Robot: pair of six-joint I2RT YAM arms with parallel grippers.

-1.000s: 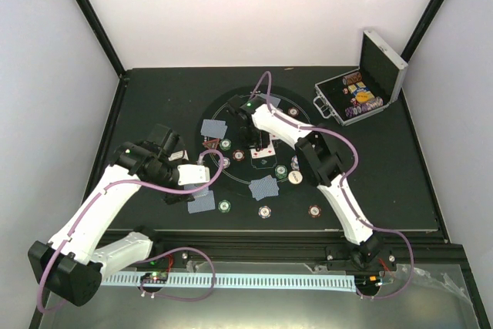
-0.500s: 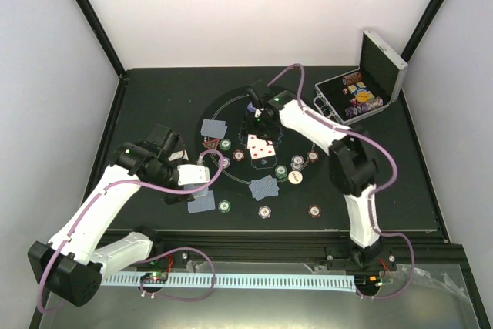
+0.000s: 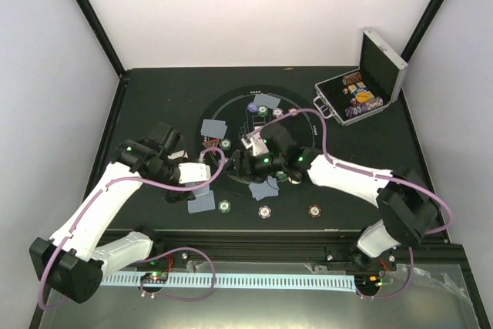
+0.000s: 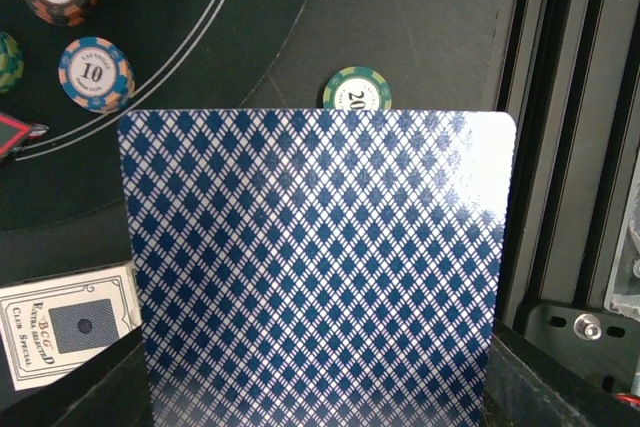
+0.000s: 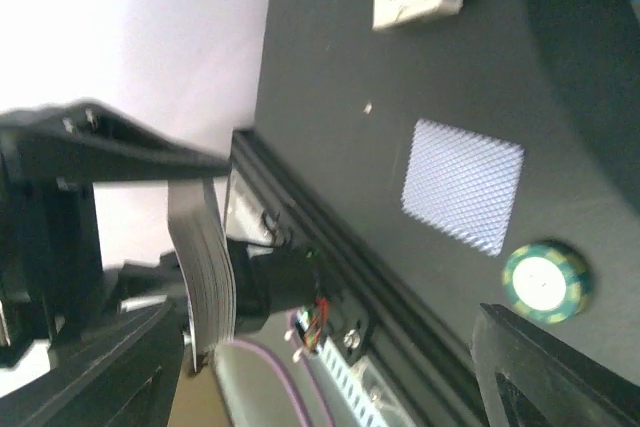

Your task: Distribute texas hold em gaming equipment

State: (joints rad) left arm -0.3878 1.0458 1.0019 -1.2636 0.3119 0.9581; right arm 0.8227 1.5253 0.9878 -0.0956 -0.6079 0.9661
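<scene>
My left gripper (image 3: 185, 190) is shut on a deck of blue-backed cards (image 4: 315, 267), whose top card fills the left wrist view. The deck's grey edge also shows in the right wrist view (image 5: 200, 257). My right gripper (image 3: 237, 163) is open and empty, low over the mat's left side, its jaws pointing at the left gripper. Face-down cards lie on the mat (image 3: 214, 127), (image 3: 266, 101), (image 3: 264, 188), and one off it (image 3: 202, 202) beside a green chip (image 3: 224, 206). Other chips (image 3: 264, 212), (image 3: 314, 210) lie near the front rim.
The round black mat (image 3: 231, 109) has white outlines. An open silver case (image 3: 362, 94) with several chips stands at the back right. A card box (image 4: 65, 332) lies left of the deck. The table's front rail (image 3: 269, 236) runs close in front of the left gripper.
My right arm has swung from the far middle of the mat down and left, and now faces the left gripper. The left arm has barely moved.
</scene>
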